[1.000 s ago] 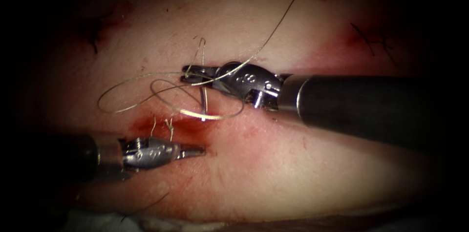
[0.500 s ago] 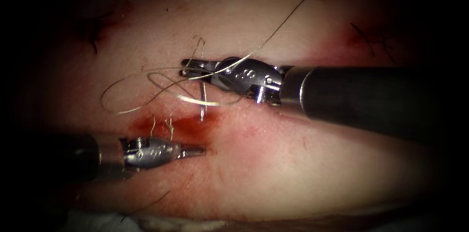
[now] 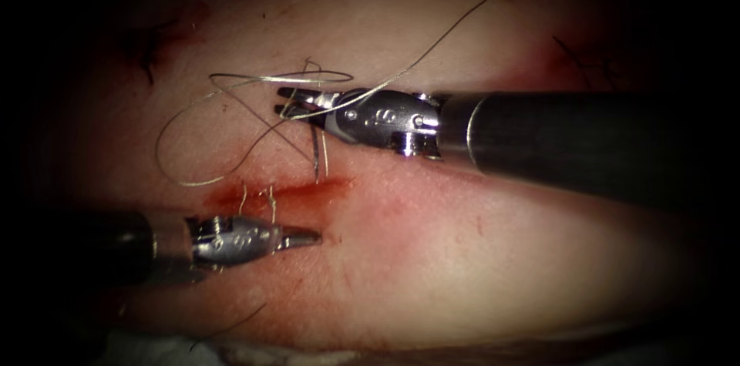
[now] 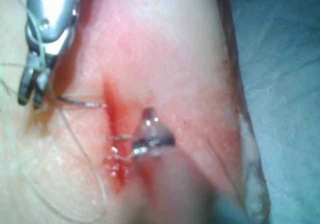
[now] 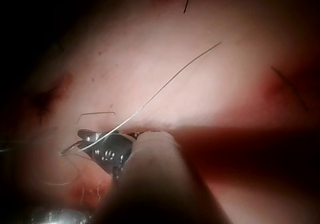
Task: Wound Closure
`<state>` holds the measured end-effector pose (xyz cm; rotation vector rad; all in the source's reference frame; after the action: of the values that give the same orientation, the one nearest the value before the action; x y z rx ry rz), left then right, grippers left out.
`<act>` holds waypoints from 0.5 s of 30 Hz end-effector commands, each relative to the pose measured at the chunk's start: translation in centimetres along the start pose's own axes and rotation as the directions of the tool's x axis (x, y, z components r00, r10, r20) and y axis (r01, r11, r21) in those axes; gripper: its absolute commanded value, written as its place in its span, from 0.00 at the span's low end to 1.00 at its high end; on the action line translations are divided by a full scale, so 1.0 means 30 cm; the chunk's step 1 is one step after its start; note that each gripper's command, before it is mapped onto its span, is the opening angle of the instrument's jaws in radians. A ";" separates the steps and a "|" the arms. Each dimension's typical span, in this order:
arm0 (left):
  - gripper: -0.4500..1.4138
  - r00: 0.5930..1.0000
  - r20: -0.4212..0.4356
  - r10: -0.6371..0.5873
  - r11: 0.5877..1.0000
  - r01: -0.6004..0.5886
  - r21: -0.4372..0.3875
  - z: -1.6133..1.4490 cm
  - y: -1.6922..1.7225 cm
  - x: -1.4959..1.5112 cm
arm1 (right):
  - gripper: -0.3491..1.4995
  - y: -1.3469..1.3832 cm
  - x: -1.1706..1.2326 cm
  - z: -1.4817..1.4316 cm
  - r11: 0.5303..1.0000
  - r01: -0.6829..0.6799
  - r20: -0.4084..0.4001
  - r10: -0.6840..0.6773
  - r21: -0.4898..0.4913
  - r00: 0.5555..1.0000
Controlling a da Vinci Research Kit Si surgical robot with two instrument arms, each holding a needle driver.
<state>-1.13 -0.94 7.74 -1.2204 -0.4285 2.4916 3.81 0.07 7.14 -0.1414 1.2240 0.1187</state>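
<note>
A pale slab of tissue (image 3: 478, 258) lies under two slim metal tools. Near its middle runs a short cut (image 3: 277, 193), wet with red fluid (image 3: 231, 198), with two short thread ends (image 3: 270, 198) standing up from it.

The right tool (image 3: 287, 100) reaches in from the right, its jaws pinching a dark curved needle (image 3: 315, 156) near one end. The needle hangs down from the jaws with its far end at the upper edge of the cut. A long pale thread (image 3: 231, 115) loops loosely over the tissue left of the jaws, and another strand climbs away to the upper right.

Over the last second this tool has shifted slightly up and to the left, carrying the needle along, and the thread loops have risen and rearranged (the stitch is already under way).

The left tool (image 3: 304, 237) has stayed put just below the cut, jaws pressed together and holding nothing.
</note>
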 end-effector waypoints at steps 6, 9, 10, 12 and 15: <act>0.00 1.000 0.000 -0.003 1.000 0.003 -0.001 0.002 0.002 -0.001 | 0.00 -0.0107 -0.0023 0.0045 0.996 0.082 0.011 -0.082 0.030 0.997; 0.00 1.000 0.000 -0.003 1.000 0.003 -0.002 0.002 0.001 -0.001 | 0.00 -0.0136 -0.0037 0.0054 0.995 0.090 0.016 -0.091 0.038 0.996; 0.00 1.000 0.000 -0.003 1.000 0.003 -0.003 0.002 0.001 -0.001 | 0.00 -0.0141 -0.0039 0.0054 0.995 0.092 0.014 -0.092 0.040 0.996; 0.00 1.000 0.000 -0.003 1.000 0.003 -0.003 0.002 0.001 -0.001 | 0.00 -0.0154 -0.0041 0.0052 0.995 0.094 0.015 -0.095 0.043 0.995; 0.00 1.000 0.000 -0.003 1.000 0.003 0.000 0.002 0.001 -0.001 | 0.00 -0.0179 -0.0042 0.0049 0.994 0.093 0.010 -0.094 0.049 0.996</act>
<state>-1.11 -0.93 7.71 -1.2196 -0.4278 2.4909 3.93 -0.38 7.27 -0.1457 1.2050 0.0214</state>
